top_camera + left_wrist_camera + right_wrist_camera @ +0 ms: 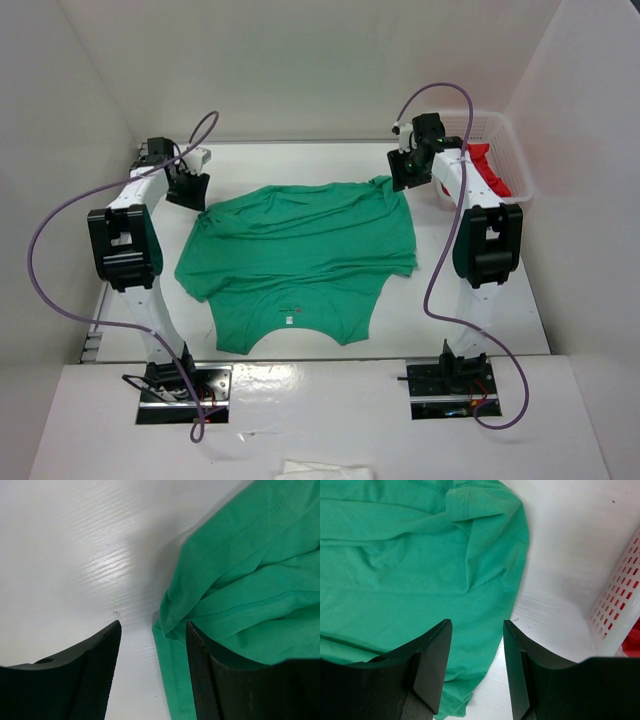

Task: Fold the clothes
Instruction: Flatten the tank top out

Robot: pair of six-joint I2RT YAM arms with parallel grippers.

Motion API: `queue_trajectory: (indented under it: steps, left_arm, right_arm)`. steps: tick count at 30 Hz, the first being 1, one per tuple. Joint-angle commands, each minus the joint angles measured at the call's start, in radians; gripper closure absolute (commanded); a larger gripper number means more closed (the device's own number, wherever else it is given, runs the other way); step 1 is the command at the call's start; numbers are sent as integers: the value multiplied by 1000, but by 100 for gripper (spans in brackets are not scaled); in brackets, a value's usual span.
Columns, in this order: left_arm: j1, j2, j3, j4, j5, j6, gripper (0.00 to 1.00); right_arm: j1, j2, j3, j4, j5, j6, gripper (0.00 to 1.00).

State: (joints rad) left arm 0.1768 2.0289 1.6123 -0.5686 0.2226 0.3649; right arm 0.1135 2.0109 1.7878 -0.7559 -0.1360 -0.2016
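The clothes, one emerald-green T-shirt, lie spread and wrinkled on the white table, with the small white neck label toward the near side. My left gripper hovers low at the shirt's far-left corner. In the left wrist view this gripper is open, and the bunched hem of the shirt reaches into the gap beside the right finger. My right gripper is over the far-right corner. It stands open above the shirt's rounded edge, gripping nothing.
A white slatted basket holding a red garment stands at the far right, close beside the right arm; its wall shows in the right wrist view. White enclosure walls surround the table. A white crumpled piece lies on the near ledge.
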Motion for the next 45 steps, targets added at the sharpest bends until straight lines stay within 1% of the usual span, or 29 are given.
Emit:
queue_trajectory:
  steps: [1, 4, 8, 11, 13, 15, 19, 20, 27, 28, 29, 31, 33, 34, 41, 45]
  left_arm:
    - [-14, 36, 32, -11, 20, 25, 39]
    - [-34, 54, 32, -11, -3, 25, 39]
    - [-43, 63, 32, -11, -25, 34, 42]
    - [-43, 63, 23, -2, -39, 43, 42]
    - [-43, 53, 23, 7, -49, 43, 45]
    - [-43, 53, 14, 7, -49, 43, 45]
    - [-43, 53, 14, 7, -58, 52, 52]
    - [-43, 53, 14, 7, -69, 52, 58]
    - [-43, 42, 3, 18, -69, 52, 69]
    - [-43, 42, 3, 18, -69, 52, 69]
    - [-43, 42, 3, 18, -69, 52, 73]
    - [-43, 42, 12, 18, -69, 52, 76]
    - [-43, 33, 12, 18, -80, 52, 83]
    - [-43, 22, 12, 18, -89, 52, 84]
    - [-43, -19, 21, 18, -89, -29, 84]
    - [-43, -42, 31, 18, -89, -107, 84]
  right_arm:
    - [5, -8, 24, 13, -10, 8, 47]
    - [5, -8, 24, 13, -10, 8, 47]
    - [5, -8, 24, 13, -10, 8, 47]
    - [5, -8, 24, 13, -10, 8, 47]
    - [5, -8, 15, 13, -10, 8, 47]
    - [5, -8, 15, 13, -19, 8, 47]
    - [5, -8, 15, 13, -19, 8, 47]
    - [5, -8, 15, 13, -19, 8, 47]
    - [5, -8, 5, 13, -28, 8, 47]
    - [5, -8, 5, 13, -28, 8, 48]
    - [5, -8, 5, 13, -28, 8, 48]
    - [5, -8, 5, 13, -28, 8, 48]
    - [5, -8, -4, 23, -19, 8, 48]
    - [5, -8, -4, 32, -19, 8, 48]
    - [5, 78, 45, 32, 3, -1, 48]
    - [46, 103, 82, 53, 65, -1, 48]
